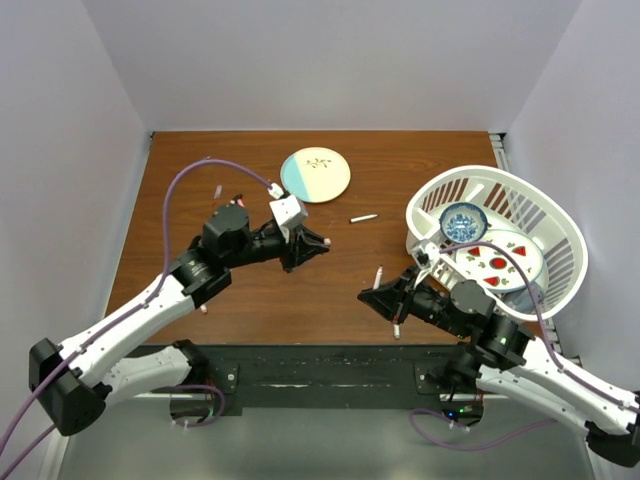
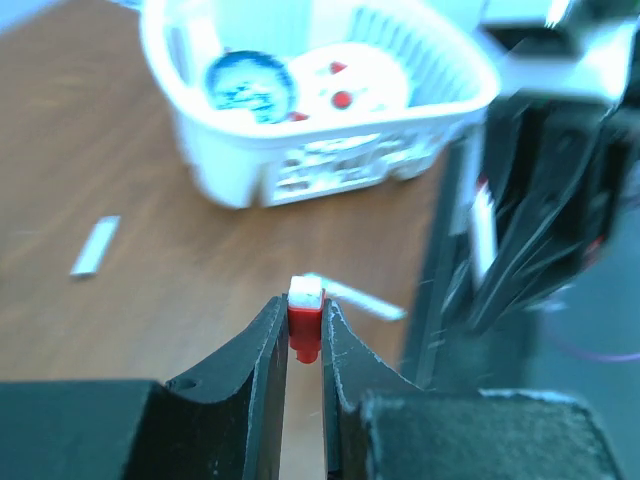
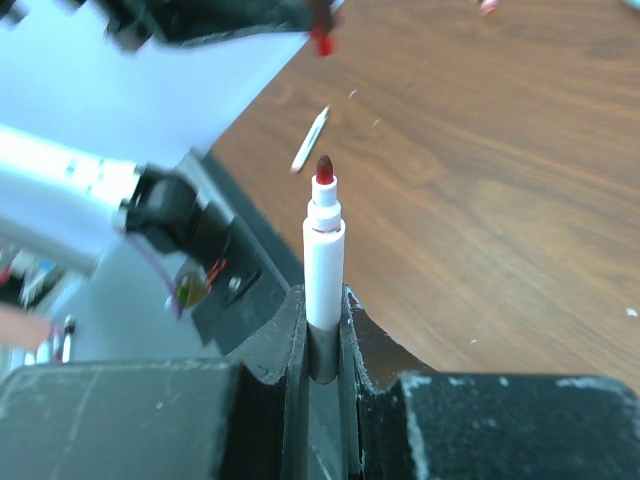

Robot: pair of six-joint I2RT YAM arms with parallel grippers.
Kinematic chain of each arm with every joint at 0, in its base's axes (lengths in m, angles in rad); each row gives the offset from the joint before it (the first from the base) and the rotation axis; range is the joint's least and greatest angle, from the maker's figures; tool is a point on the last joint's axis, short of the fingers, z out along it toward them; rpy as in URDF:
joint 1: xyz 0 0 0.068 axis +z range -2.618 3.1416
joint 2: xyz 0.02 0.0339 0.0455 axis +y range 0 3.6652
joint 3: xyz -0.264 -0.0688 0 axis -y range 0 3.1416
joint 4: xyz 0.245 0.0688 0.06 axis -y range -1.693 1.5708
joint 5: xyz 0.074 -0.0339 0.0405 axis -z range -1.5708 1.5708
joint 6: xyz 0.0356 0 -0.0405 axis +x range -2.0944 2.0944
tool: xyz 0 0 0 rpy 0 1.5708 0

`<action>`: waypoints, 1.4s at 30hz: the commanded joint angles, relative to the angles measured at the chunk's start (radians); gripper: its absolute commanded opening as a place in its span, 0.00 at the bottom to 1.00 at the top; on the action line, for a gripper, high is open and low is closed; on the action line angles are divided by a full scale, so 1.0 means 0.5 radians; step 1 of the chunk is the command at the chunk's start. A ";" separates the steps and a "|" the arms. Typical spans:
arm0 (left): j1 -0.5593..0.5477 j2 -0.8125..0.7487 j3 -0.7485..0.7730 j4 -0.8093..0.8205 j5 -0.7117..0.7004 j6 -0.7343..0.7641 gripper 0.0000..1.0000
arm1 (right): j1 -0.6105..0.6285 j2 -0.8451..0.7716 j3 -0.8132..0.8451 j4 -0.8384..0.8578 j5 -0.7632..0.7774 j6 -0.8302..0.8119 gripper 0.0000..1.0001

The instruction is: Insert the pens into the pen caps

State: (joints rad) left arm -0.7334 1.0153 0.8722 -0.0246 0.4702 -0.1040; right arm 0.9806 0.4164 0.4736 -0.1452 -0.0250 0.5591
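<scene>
While left fingers (image 2: 255,365) pinch small red plastic cap (image 2: 305,327) at tips, right fingers (image 3: 284,352) pinch white red-tipped marker pen (image 3: 323,270).

A robotics lab cell: plain white walls (image 1: 330,60) box in a wooden table (image 1: 300,290).

Plate (image 1: 315,175) far centre; basket (image 1: 556,214) right, dishes (image 1: 462,220) inside; pen (image 1: 363,217) roughly between them.

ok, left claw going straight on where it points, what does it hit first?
Most likely the basket wall, dead ahead of the left claw and its cap. A loose pen lies just off that line; can't tell whether the claw would pass over it.
</scene>
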 commanded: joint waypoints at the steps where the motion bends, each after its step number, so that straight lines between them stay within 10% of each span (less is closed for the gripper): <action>1: 0.006 0.114 -0.185 0.871 0.473 -0.892 0.00 | -0.001 0.109 -0.014 0.281 -0.418 -0.124 0.00; 9: -0.012 0.086 -0.575 1.859 0.296 -1.602 0.00 | -0.001 0.406 -0.039 0.600 -0.646 -0.100 0.00; 42: -0.049 -0.046 -0.735 1.706 0.127 -1.605 0.00 | -0.001 0.760 0.059 0.892 -0.748 0.005 0.00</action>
State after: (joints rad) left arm -0.7506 1.0050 0.5079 0.8291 0.5453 -0.9241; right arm 0.9806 0.7929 0.4557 0.2592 -0.3859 0.5583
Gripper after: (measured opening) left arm 0.204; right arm 0.122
